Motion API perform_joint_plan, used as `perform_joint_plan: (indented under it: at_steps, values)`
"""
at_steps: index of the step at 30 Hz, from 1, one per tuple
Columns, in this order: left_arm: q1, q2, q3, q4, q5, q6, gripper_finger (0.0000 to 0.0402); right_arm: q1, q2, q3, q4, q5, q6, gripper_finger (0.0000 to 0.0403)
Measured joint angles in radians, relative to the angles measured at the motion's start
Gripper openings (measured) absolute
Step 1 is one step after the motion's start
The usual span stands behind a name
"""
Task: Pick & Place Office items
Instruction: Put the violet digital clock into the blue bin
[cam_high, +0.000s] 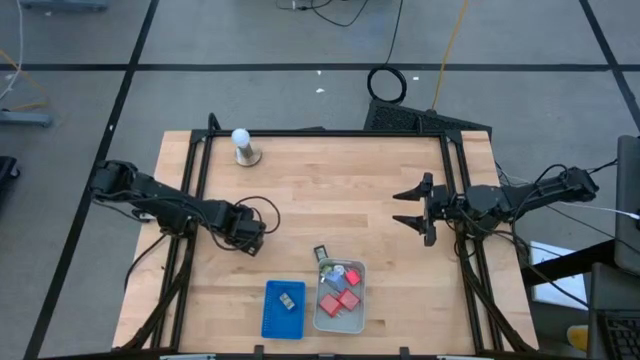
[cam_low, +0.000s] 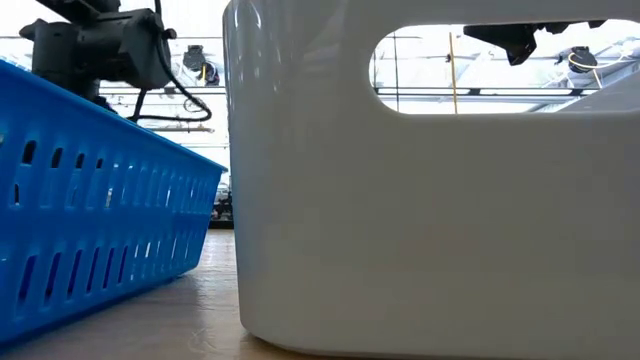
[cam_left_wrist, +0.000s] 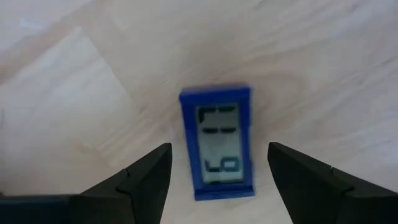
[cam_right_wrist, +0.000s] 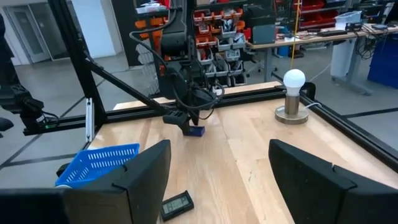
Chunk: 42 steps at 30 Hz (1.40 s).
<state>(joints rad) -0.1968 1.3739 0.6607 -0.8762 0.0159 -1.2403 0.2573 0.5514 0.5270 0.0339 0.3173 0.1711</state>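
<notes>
Misalignment is the main risk: the left gripper (cam_left_wrist: 211, 180) is poised over a small blue-framed display (cam_left_wrist: 217, 143) lying flat on the surface (cam_high: 340, 190), jaws wide and empty, and a skewed descent could push it aside. The right gripper (cam_high: 412, 207) waits open near the right edge. Most items are already gathered in the grey tray (cam_high: 358, 322); one lies in the blue tray (cam_high: 270, 318), another beside the grey tray. From the low view, the tray contents are hidden by the walls.

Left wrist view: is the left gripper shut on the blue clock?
No. Left gripper is open, its fingers apart on either side of the blue clock, not touching it.
</notes>
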Motion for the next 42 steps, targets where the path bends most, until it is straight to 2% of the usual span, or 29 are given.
perform_joint_plan:
  at_steps: [9,20,24,30,42]
  values:
    - [0.001,-0.003,-0.07,0.109,0.024,0.0,0.0269,0.0,0.0,0.0,0.006,0.025,0.0,0.0265]
    - [0.001,-0.002,-0.084,0.138,0.015,0.007,0.0267,0.0,0.0,0.0,0.007,0.027,0.0,0.0265]
    - [0.001,-0.002,-0.084,0.146,0.018,0.007,0.0239,0.0,0.0,0.0,0.007,0.027,0.0,0.0265]
    - [0.001,-0.002,-0.084,0.161,0.017,0.008,0.0151,0.0,0.0,0.0,0.007,0.027,0.0,0.0265]
    - [0.001,-0.001,-0.079,0.16,0.022,0.014,0.0148,0.0,0.001,0.0,0.006,0.026,0.0,0.0265]
